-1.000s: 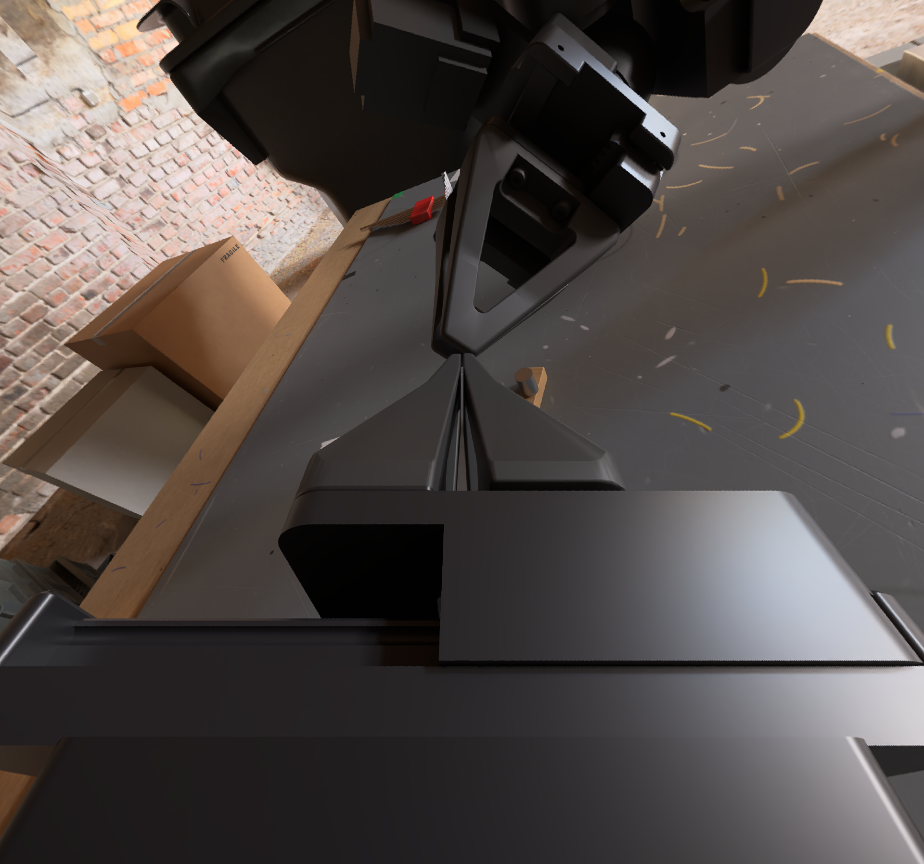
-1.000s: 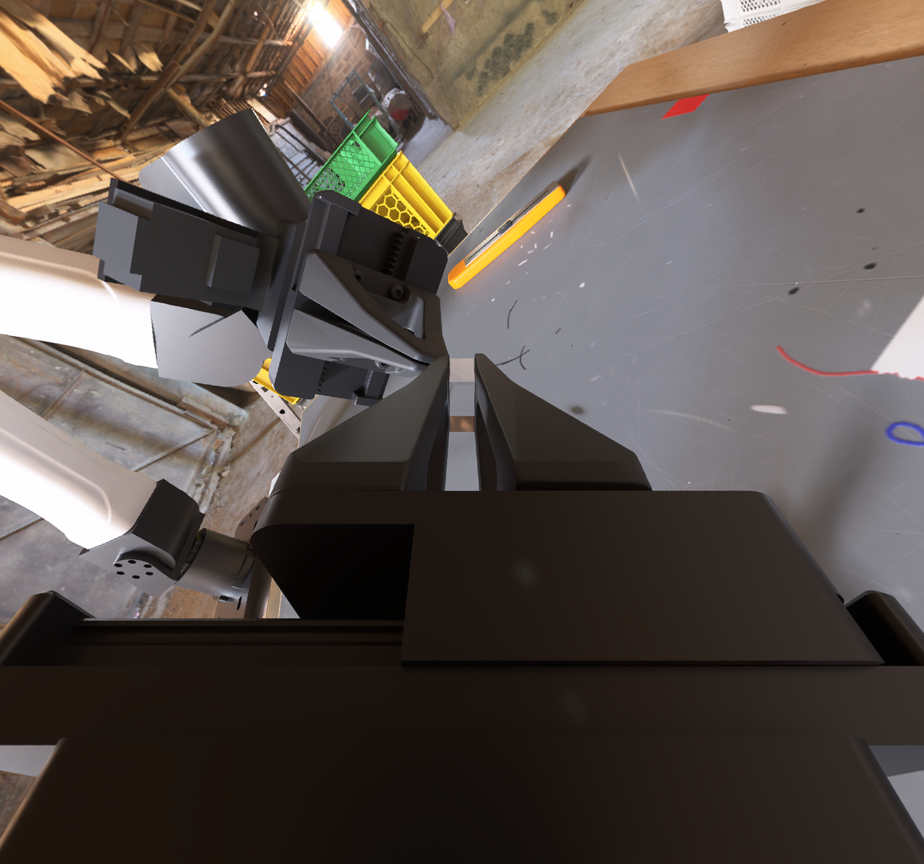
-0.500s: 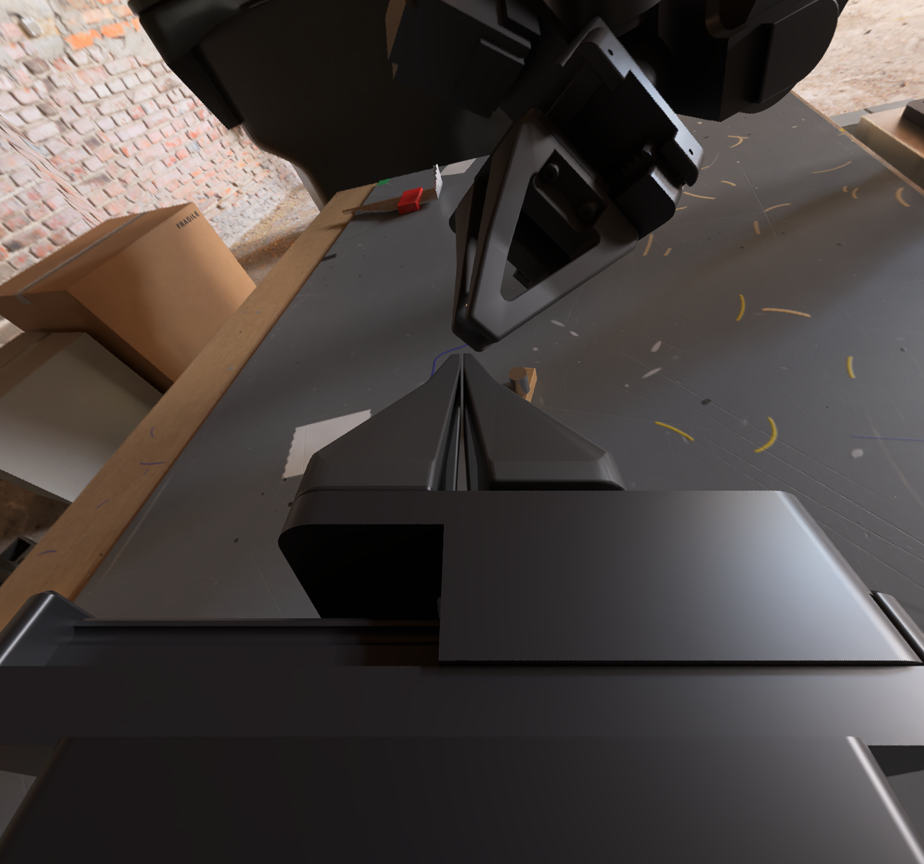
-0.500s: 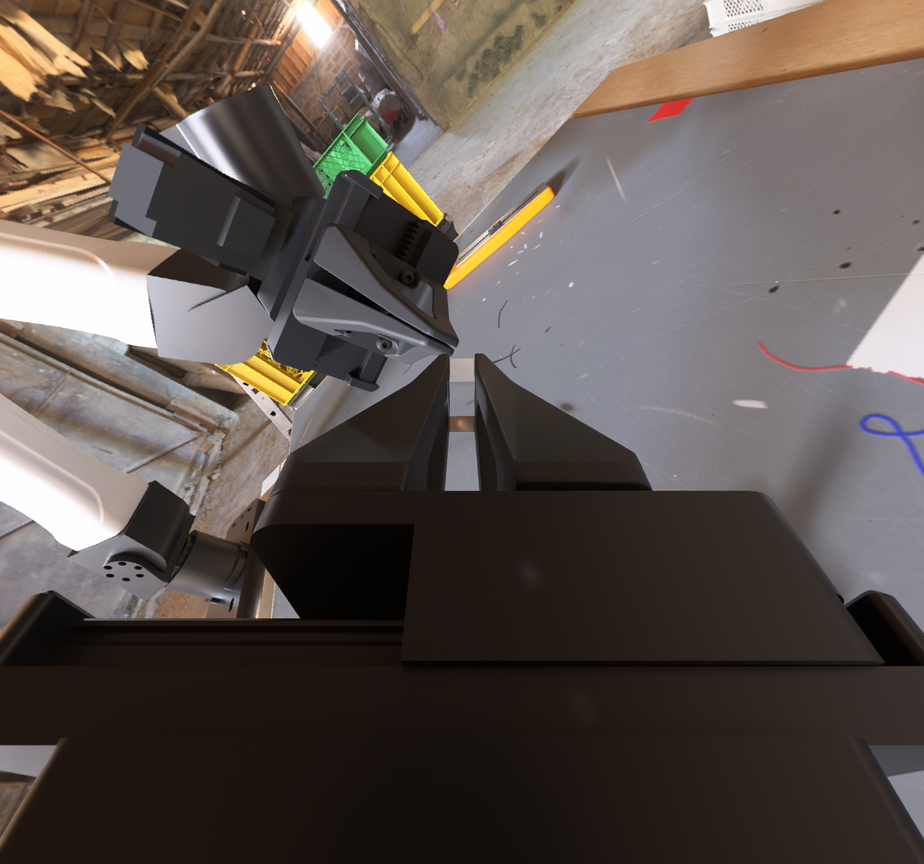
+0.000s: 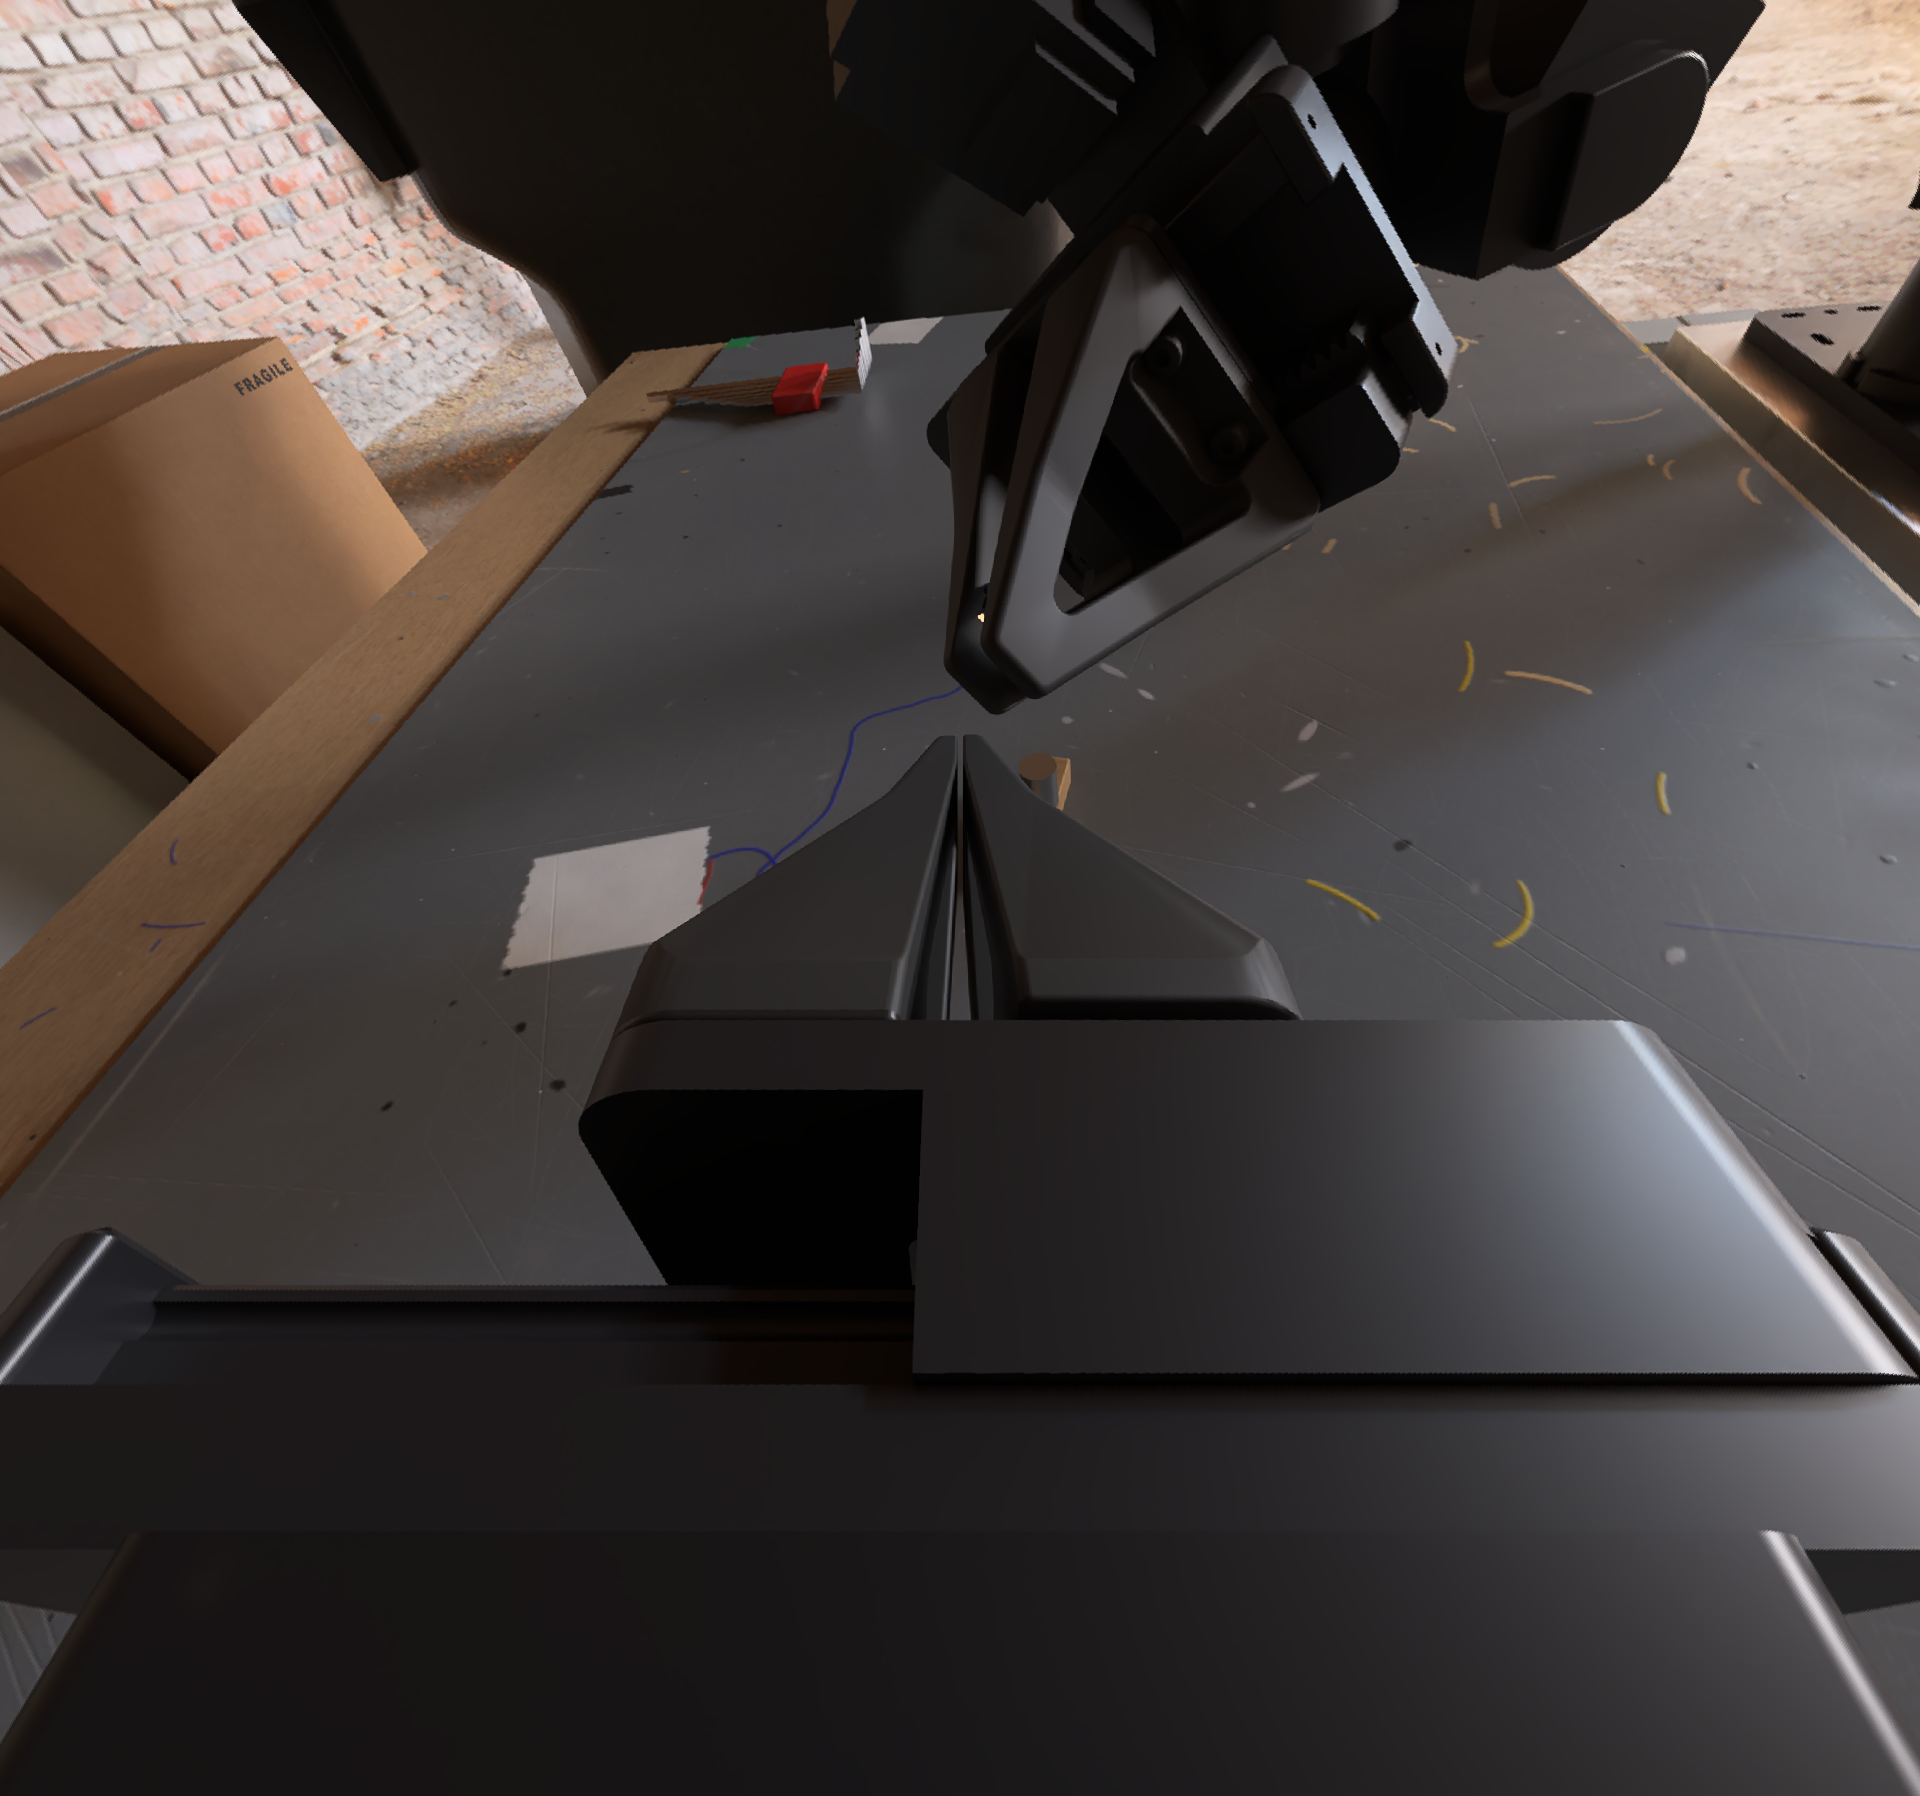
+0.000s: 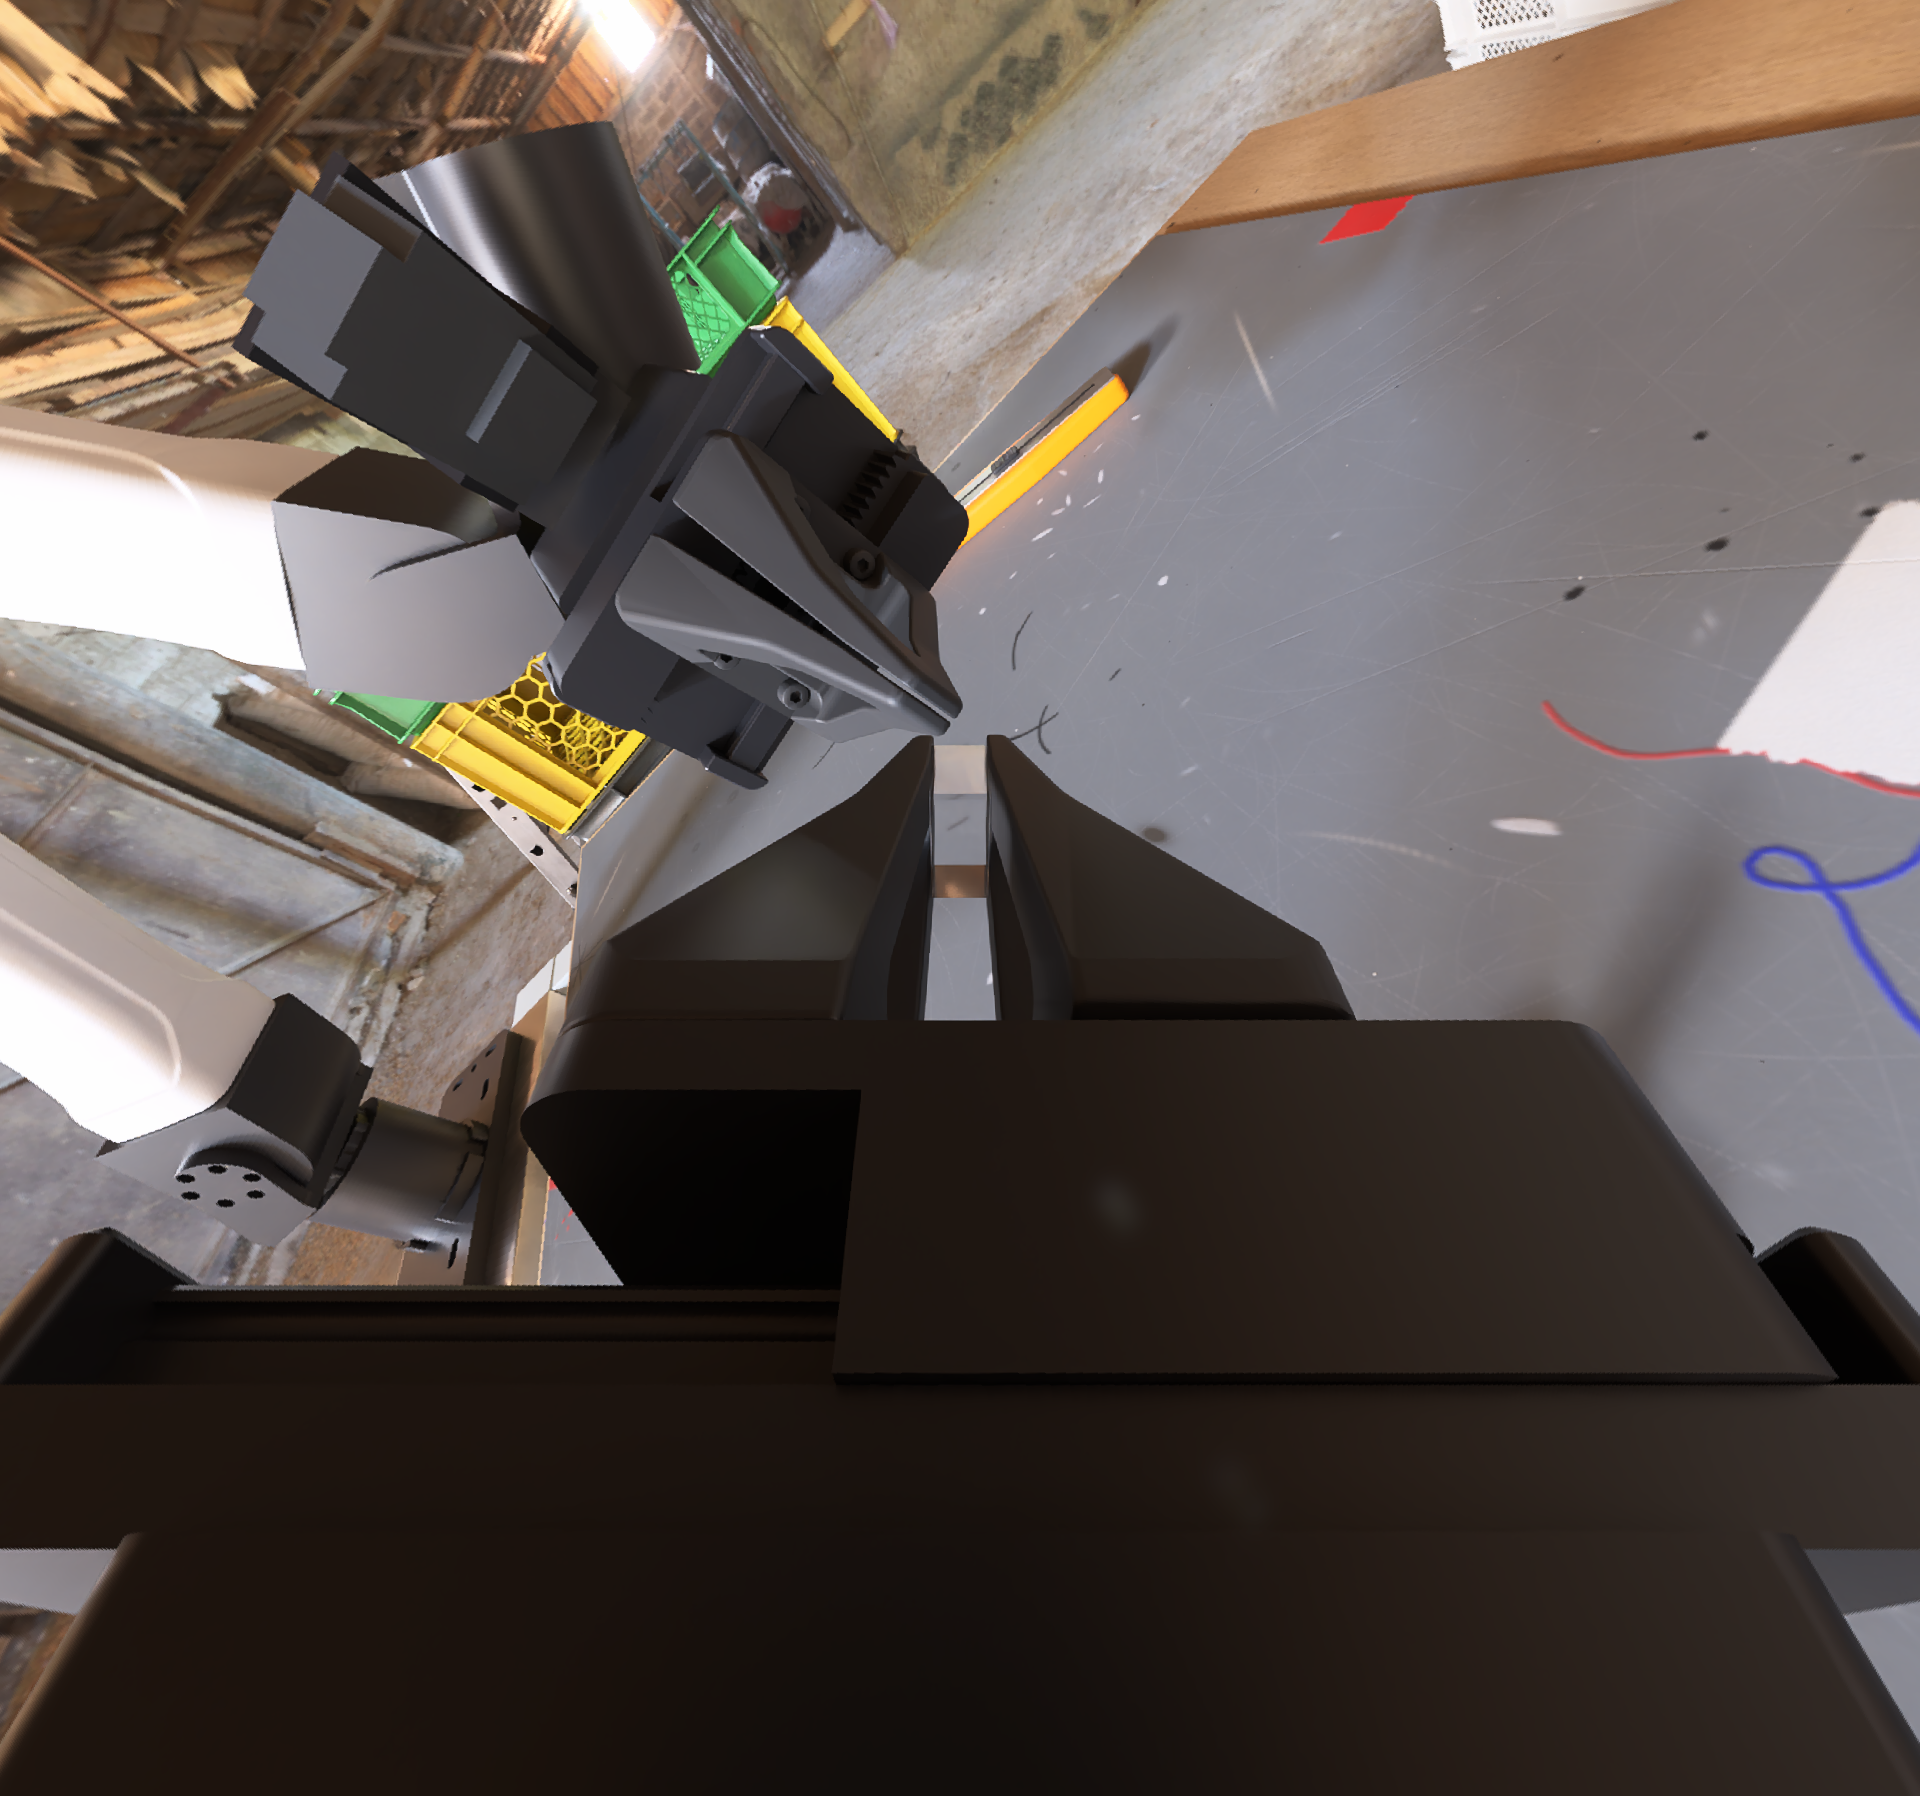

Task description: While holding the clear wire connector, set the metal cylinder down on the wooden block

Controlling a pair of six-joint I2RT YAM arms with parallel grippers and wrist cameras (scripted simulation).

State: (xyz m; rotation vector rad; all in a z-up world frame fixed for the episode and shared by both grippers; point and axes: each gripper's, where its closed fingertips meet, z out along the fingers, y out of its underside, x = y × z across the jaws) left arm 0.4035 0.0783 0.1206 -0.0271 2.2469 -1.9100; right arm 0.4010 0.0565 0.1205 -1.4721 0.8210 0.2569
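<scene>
In the right wrist view my right gripper (image 6: pixel 958 747) is shut on a small clear wire connector (image 6: pixel 958 772), pale with a brownish band lower down. It hangs above the grey table (image 6: pixel 1455 499). My left gripper (image 5: pixel 958 747) is shut, its fingers pressed together with nothing visible between them. The two grippers' tips nearly meet: the right one (image 5: pixel 992 692) hangs just above the left, and the left one (image 6: pixel 935 707) sits just left of the right. A small wooden block (image 5: pixel 1060 782) stands on the table just behind the left fingers, with a small tan-topped grey cylinder (image 5: pixel 1039 790) on top of it.
A cardboard box (image 5: pixel 177 520) stands past the wooden table edge (image 5: pixel 312 738). A white paper patch (image 5: pixel 613 899), a blue wire (image 5: pixel 862 738) and a red-tipped tool (image 5: pixel 800 388) lie on the table. A yellow knife (image 6: pixel 1049 442) is in the right view's upper middle and yellow crates (image 6: pixel 530 738) are on its left side.
The left wrist view has tilted and now shows more table, including the white patch and blue wire. The right gripper has shifted up and right in it. Both grippers stay shut.
</scene>
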